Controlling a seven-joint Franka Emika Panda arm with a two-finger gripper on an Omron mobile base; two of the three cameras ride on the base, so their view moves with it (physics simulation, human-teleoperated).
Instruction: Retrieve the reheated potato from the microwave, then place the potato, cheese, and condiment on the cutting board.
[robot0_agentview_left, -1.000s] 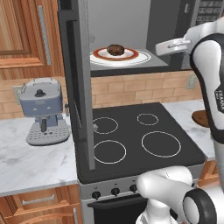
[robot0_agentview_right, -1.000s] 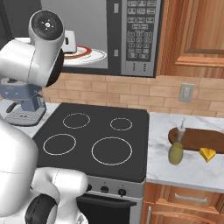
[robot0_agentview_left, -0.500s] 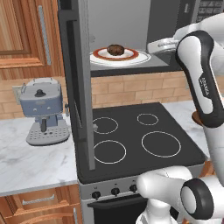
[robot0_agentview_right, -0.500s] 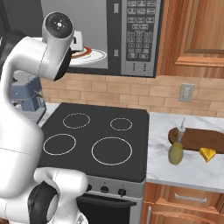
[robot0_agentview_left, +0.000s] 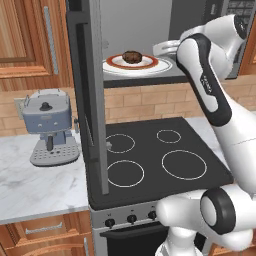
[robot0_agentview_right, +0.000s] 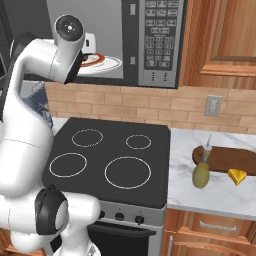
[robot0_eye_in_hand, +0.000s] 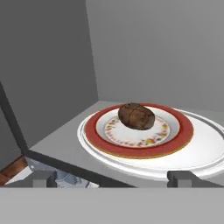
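The microwave stands open above the stove. Inside it, the dark brown potato lies in the middle of a red-rimmed white plate on the turntable. My gripper is open at the front of the cavity, level with the plate and a short way from the potato, with nothing between its fingers. In the left base view the gripper is just right of the plate. On the right counter, the olive condiment and the yellow cheese sit at the near edge of the cutting board.
The microwave door hangs open on the left, reaching down over the black stove top. A grey coffee machine stands on the left marble counter. Wooden cabinets flank the microwave.
My hand has moved left along the microwave opening, closer to the plate and potato. The jaws stay open, and the potato has not moved.
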